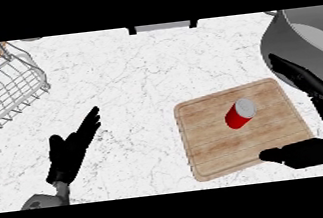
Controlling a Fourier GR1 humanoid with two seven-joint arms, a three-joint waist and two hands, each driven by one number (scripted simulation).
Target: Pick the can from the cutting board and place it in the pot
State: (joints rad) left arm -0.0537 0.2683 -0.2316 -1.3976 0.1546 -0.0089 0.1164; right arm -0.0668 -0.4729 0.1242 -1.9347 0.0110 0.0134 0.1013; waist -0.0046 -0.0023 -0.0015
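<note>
A: How far along is the job?

B: Hardly begun, I'd say. The can (pixel 240 113) sits on the cutting board (pixel 217 147), a little toward 1 o'clock from the board's middle. Nothing is holding it. The pot (pixel 301 39) is off at 2 o'clock in the view, and I can't see anything inside it from here.

A: And the hands?

B: The right hand (pixel 312 86) is at 3 o'clock from the can, by the board's right edge. Its fingers are spread wide, with the long ones reaching up toward the pot and the thumb low by the board's 5 o'clock corner. It is open and clear of the can. The left hand (pixel 69 151) rests at 8 o'clock on the counter (pixel 153 71), fingers straight and holding nothing.

A: So what's left?

B: By my reckoning, all of it: close around the can, lift it, carry it toward 1 o'clock and lower it into the pot.

A: What is it all made of?

B: The can is a short red cylinder with a flat, pale grey metal-looking end. The board is light wood, roughly square with rounded corners, grain lines across it and a groove near its rim. The pot is round, grey and smooth-walled with a lighter rim. The counter is white stone with fine grey veining. At 10 o'clock there's a wire rack (pixel 3 96) made of thin crossed rods.
</note>
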